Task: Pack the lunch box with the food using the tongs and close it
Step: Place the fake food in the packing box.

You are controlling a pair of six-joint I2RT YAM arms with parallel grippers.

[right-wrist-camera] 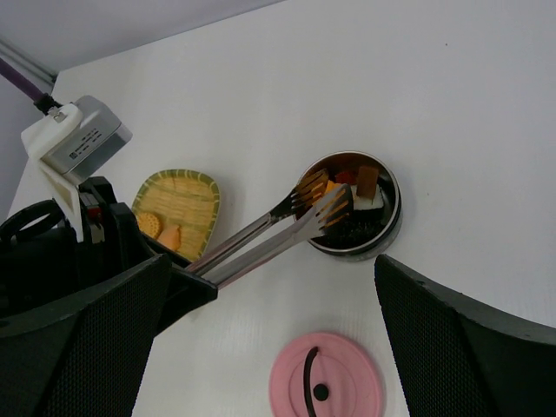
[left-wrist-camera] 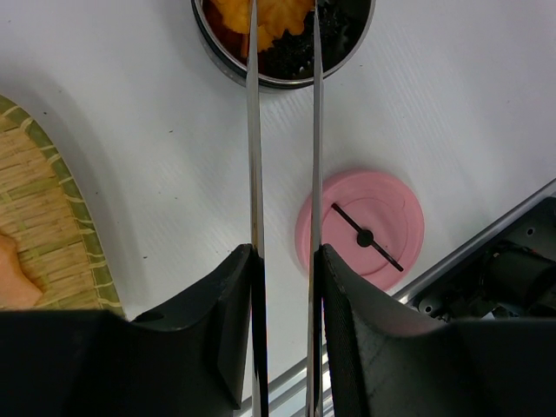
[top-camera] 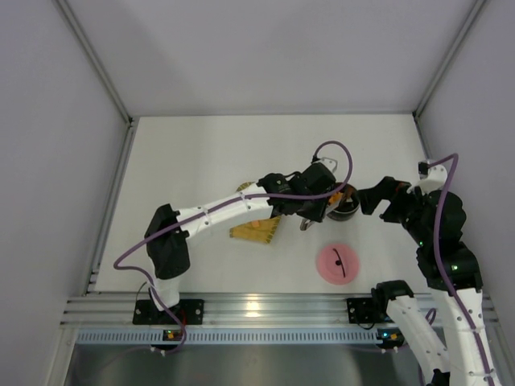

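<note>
The lunch box (right-wrist-camera: 365, 252), a round steel pot, stands uncovered on the white table with orange, brown, black and white food (right-wrist-camera: 365, 182) inside. Its pink lid (right-wrist-camera: 326, 378) lies flat on the table nearer the arms. My left gripper (left-wrist-camera: 285, 252) is shut on the tongs (right-wrist-camera: 261, 239), one finger pressing each arm. The tongs' slotted tips (right-wrist-camera: 326, 201) hang over the box's near-left rim, slightly apart; whether they hold a piece I cannot tell. My right gripper (right-wrist-camera: 274, 287) hovers to the right of the box, open wide and empty.
A yellow woven tray (right-wrist-camera: 187, 193) lies left of the box with a round cracker (right-wrist-camera: 149, 224) and an orange piece (right-wrist-camera: 169, 236) on it. The aluminium rail (top-camera: 257, 310) runs along the near table edge, and grey walls stand on three sides.
</note>
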